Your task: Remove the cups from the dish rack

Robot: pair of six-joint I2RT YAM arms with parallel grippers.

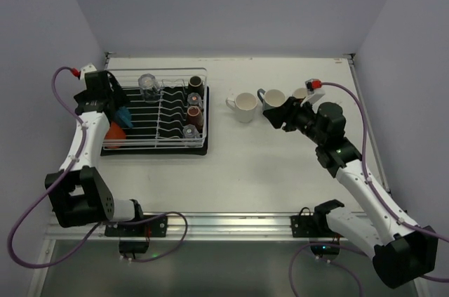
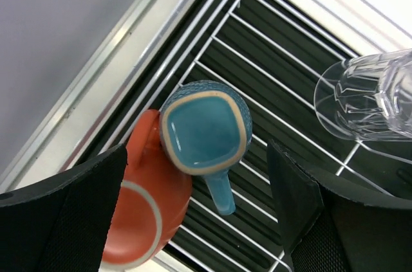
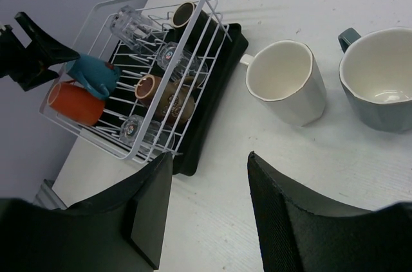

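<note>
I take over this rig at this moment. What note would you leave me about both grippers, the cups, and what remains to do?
The left gripper is open and empty, its jaws on either side of the blue mug in the dish rack, not touching it.
The right gripper is open and empty, above the table.
Done: the cream mug and grey mug stand upright on the table; a third mug is partly hidden by the right arm.
Left in the rack: the blue mug, the orange mug against it, the glasses and the brown cups.
Likely next: close on the blue mug.
</note>
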